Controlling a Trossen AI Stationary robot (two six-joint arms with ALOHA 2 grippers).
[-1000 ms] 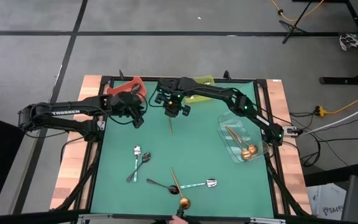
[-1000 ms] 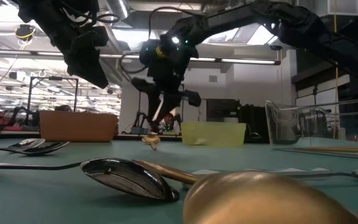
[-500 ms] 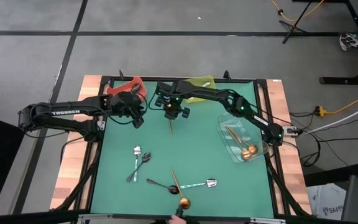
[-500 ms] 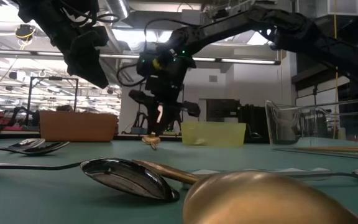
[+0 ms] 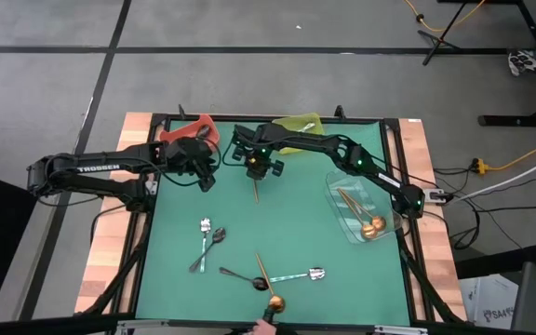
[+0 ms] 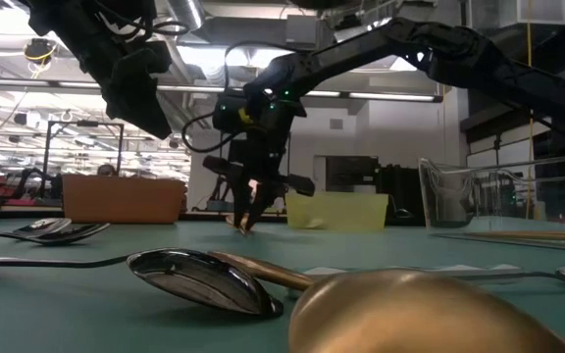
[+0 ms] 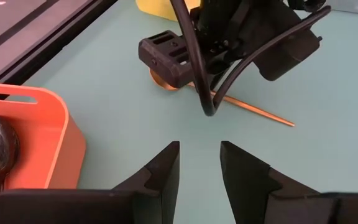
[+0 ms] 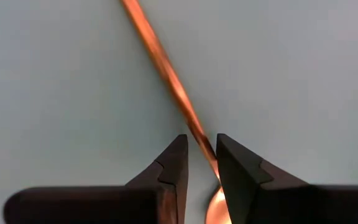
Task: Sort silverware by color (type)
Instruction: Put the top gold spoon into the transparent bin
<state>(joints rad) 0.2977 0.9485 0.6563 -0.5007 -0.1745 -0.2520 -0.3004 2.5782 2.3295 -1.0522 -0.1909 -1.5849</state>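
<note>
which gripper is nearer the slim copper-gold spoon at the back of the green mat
Right. The right gripper straddles the slim copper-gold spoon near its bowl, fingers open around the handle; the left gripper hangs open beside it.

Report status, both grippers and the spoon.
Right gripper open, straddling copper spoon handle on the mat. Left gripper open, empty, beside red bin. Nothing blocking.

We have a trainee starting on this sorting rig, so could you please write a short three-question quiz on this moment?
1. True or false: the right gripper straddles a copper spoon.
2. Which bin holds copper spoons already? A red bin; B clear bin; C yellow-green bin.
3. Fill in: the left gripper hovers near the red bin, its fingers ____.

Key: 1 true; 2 B; 3 open.
</note>
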